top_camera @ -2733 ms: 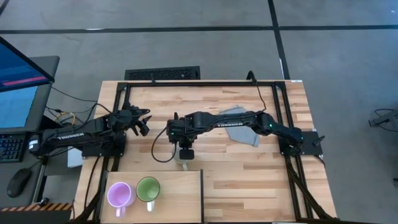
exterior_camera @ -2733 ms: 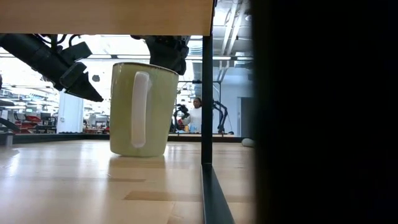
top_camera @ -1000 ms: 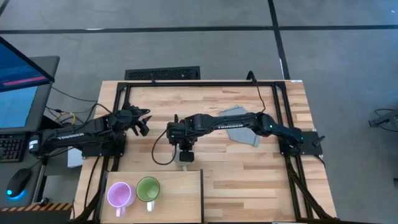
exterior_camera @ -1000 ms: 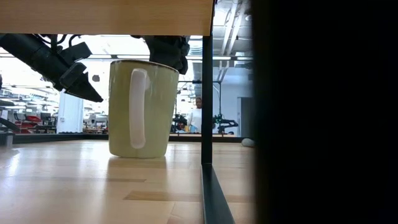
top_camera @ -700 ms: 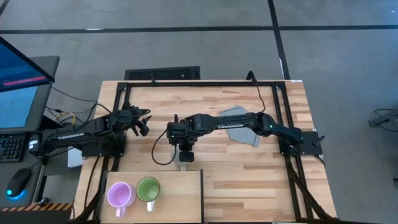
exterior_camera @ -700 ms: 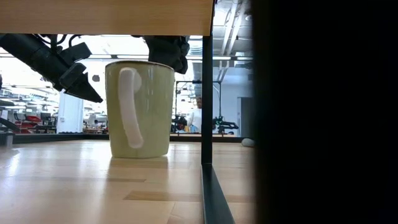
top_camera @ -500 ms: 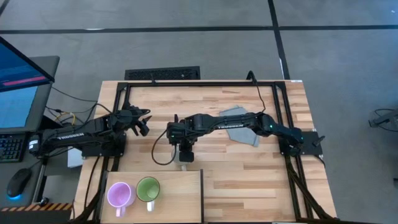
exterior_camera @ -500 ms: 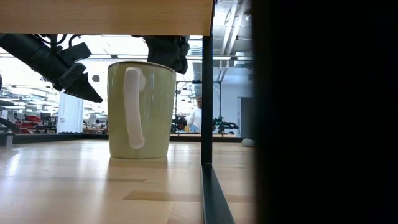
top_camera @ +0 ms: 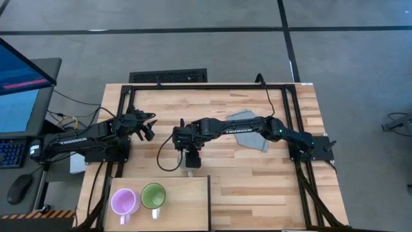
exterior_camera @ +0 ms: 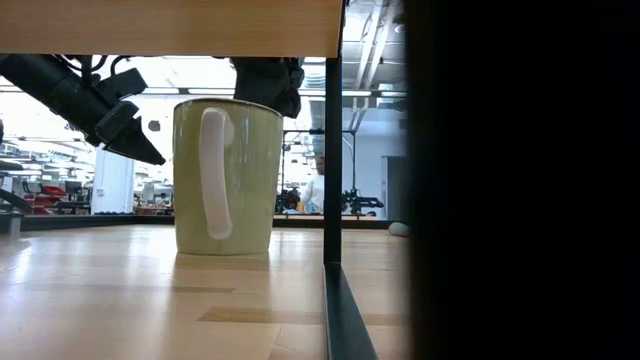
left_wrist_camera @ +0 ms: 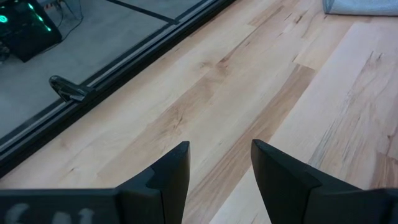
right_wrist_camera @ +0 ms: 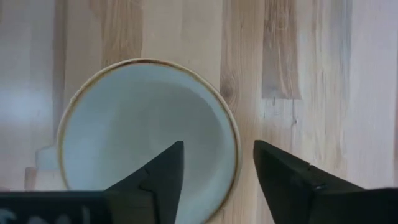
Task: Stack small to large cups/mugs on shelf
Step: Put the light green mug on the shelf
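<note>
The cream-white mug stands upright with its base on the plank table, its handle toward the low camera. My right gripper hangs open just above it, pointing down, one finger over the mug's hollow and one outside, with the rim between them and gaps on both sides. In the high view that gripper covers most of the mug. The purple mug and the green mug stand side by side on the shelf. My left gripper waits open over bare table at the left.
A grey folded cloth lies under my right arm toward the table's far right. The shelf's dark edge post stands just right of the white mug in the low view. A black frame runs around the table.
The white mug has turned a little about its own axis: its handle swung toward the left in the low view, then came partly back. The mug stays upright on the table in nearly the same spot.
</note>
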Robot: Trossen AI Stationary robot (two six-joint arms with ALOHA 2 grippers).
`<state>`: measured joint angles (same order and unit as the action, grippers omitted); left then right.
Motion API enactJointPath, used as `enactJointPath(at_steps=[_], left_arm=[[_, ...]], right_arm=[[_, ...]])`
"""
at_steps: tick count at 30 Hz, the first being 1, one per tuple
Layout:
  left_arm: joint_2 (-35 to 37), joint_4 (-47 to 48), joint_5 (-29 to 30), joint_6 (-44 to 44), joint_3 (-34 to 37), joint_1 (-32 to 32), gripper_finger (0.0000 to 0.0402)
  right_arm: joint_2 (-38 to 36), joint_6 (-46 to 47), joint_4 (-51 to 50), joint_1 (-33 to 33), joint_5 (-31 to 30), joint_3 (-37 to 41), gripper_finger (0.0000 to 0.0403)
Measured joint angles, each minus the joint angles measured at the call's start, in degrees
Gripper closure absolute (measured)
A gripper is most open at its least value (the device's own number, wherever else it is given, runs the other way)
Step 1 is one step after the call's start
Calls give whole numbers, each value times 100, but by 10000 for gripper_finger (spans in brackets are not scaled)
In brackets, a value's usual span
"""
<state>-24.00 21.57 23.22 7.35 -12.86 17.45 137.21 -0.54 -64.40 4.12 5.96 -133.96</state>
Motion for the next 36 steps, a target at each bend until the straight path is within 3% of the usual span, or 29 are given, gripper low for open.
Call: enactJointPath(at_steps=[6, 18, 23, 36], left_arm=[[1, -1, 2, -1, 0, -2, 239], [0, -2, -2, 0, 0, -1, 239], [-1, -3, -4, 0, 0, -2, 239], [-211, 1, -4, 5, 0, -2, 239]], right_arm=[[-57, -4, -152, 0, -4, -108, 169], [-559, -155, -157, 2, -182, -116, 168], [-1051, -278, 10, 30, -622, -102, 168], [-2340, -256, 567, 115, -627, -93, 168]])
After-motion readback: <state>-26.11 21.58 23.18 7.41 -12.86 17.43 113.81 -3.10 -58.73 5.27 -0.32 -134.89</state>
